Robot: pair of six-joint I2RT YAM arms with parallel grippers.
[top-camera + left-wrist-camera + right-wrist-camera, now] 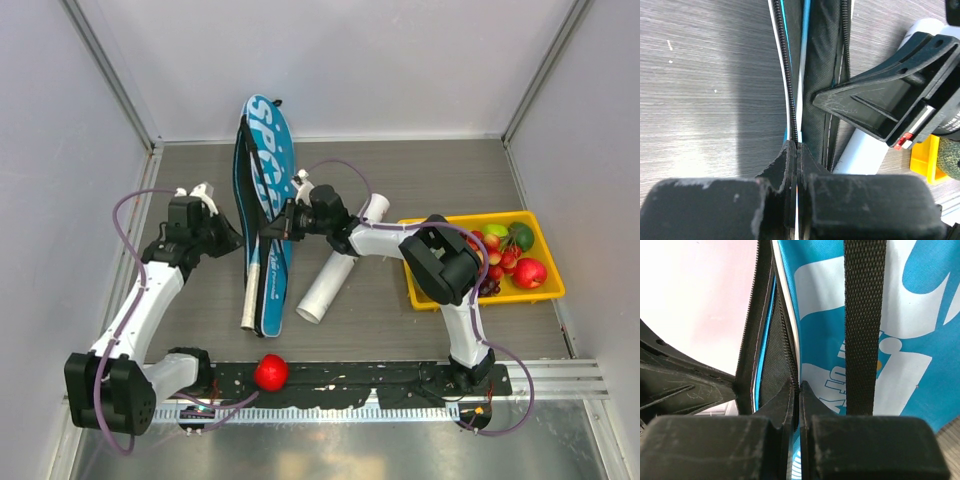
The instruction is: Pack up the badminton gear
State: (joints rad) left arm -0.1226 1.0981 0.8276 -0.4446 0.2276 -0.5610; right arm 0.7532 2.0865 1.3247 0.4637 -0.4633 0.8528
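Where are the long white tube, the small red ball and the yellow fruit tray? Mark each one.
Long white tube (325, 285), top external view, its lower half.
Small red ball (270, 372), top external view, its centre.
Yellow fruit tray (530, 294), top external view, its near wall.

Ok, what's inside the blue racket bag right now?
A pale racket handle shows at the open edge of the bag; its cover hides whatever lies deeper.

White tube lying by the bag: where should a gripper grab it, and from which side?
Probably take the white tube near its lower end, from above, jaws across its width: it lies flat, and the right arm crosses its far half.
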